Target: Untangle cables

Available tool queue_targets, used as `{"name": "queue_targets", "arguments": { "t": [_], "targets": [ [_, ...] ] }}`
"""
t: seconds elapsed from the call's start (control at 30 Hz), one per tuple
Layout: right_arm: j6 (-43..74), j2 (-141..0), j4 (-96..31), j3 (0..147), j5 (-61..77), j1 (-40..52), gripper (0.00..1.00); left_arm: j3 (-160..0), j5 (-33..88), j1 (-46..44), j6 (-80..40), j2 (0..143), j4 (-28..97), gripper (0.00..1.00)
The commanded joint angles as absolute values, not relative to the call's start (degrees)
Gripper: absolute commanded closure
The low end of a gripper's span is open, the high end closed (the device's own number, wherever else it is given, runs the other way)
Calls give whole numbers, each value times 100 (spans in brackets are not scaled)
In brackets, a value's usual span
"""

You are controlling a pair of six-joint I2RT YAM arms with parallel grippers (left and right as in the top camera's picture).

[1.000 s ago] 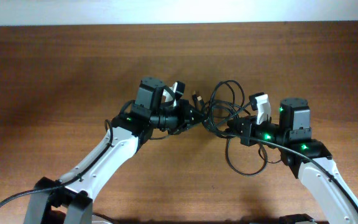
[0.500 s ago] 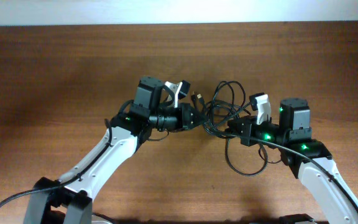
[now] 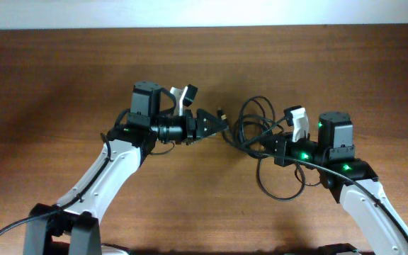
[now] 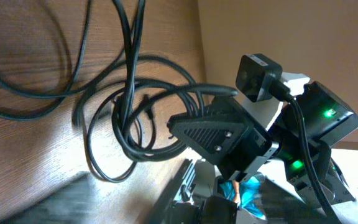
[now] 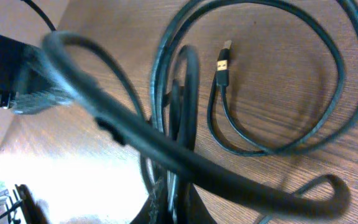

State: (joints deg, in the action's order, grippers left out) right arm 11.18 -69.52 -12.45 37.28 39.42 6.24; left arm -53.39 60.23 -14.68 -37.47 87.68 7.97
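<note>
Several black cables [image 3: 246, 136] lie looped on the worktop [image 3: 62, 85] overhead, held by the right fingers [image 3: 268, 146]; the left fingers [image 3: 207, 122] are wide open. The left wrist shows that grip on the loops. The right wrist shows a gold-tipped plug [image 5: 224, 62] lying loose beside cords seemingly pinched below.

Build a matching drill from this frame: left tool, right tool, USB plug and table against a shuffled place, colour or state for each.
Things:
1. left tool
2. right tool
3. USB plug
4. table

Descriptions:
A. gold tip, lying on the wood
B. brown wood grain
C. clamped on the cables at the tangle's right side
D. left of the tangle, near the plug

Pairs: 1-D, 2-C, 3-A, 4-B
</note>
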Motion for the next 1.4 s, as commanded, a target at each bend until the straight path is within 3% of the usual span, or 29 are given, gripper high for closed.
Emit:
{"name": "queue_targets", "arguments": {
  "t": [0.0, 0.23, 0.53, 0.7, 0.77, 0.8, 1.0, 1.23, 1.37],
  "targets": [
    [1072, -6976, -1223, 3804, 3896, 602, 96, -5395, 6080, -1446, -3612, 8818, 873, 1],
    [1072, -6976, -1223, 3804, 3892, 602, 96, -5393, 5892, -1463, -3328, 8818, 1278, 1],
    [1074, -6976, -1221, 3804, 3828, 602, 96, -5393, 5046, -2158, -3341, 8818, 1678, 0],
    [1074, -6976, -1221, 3804, 3828, 602, 96, -5395, 4289, -2530, -3892, 8818, 1678, 16],
    [1074, -6976, -1221, 3804, 3828, 602, 96, -5393, 3959, -2644, -4187, 8818, 1678, 30],
    [1074, -6976, -1221, 3804, 3828, 602, 96, -5393, 3894, -2685, -4298, 8818, 1678, 33],
    [1074, -6976, -1221, 3804, 3828, 602, 96, -5393, 3544, -2952, -4473, 8818, 1640, 34],
    [1076, -6976, -1223, 3804, 3828, 602, 96, -5393, 2508, -3260, -5752, 8818, 1621, 40],
    [1076, -6976, -1221, 3804, 3828, 602, 96, -5393, 2366, -3448, -5896, 8818, 1356, 51]
  ]
}}
